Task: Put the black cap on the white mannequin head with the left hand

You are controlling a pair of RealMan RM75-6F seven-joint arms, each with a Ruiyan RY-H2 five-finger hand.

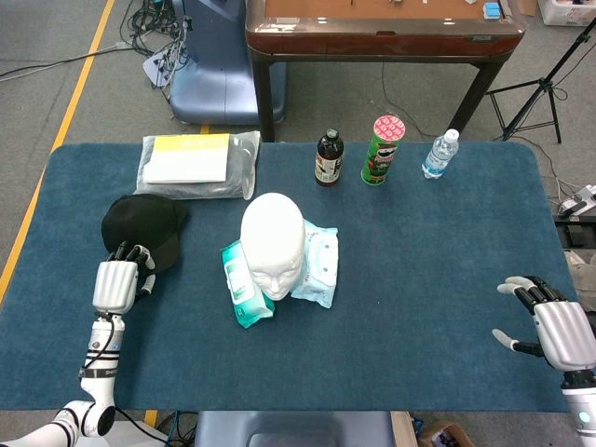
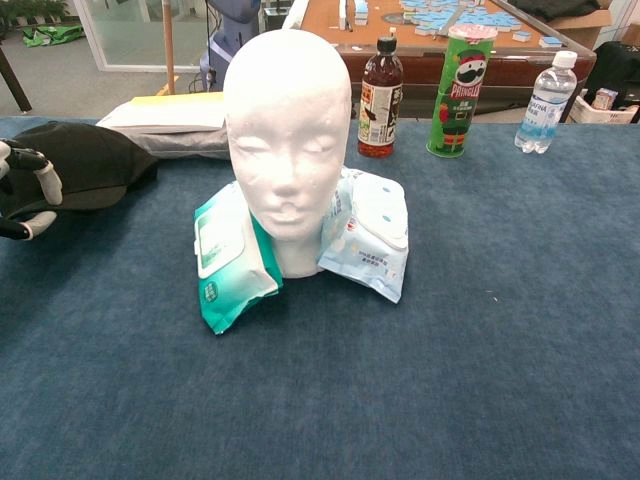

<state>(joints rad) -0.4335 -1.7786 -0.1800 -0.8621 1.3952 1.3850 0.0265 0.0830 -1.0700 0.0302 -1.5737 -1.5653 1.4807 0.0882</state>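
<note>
Left hand (image 1: pixel 117 283) has its fingers curled onto the black cap's (image 1: pixel 142 223) near brim, seemingly gripping it for lifting toward the white mannequin head (image 1: pixel 273 244).
</note>
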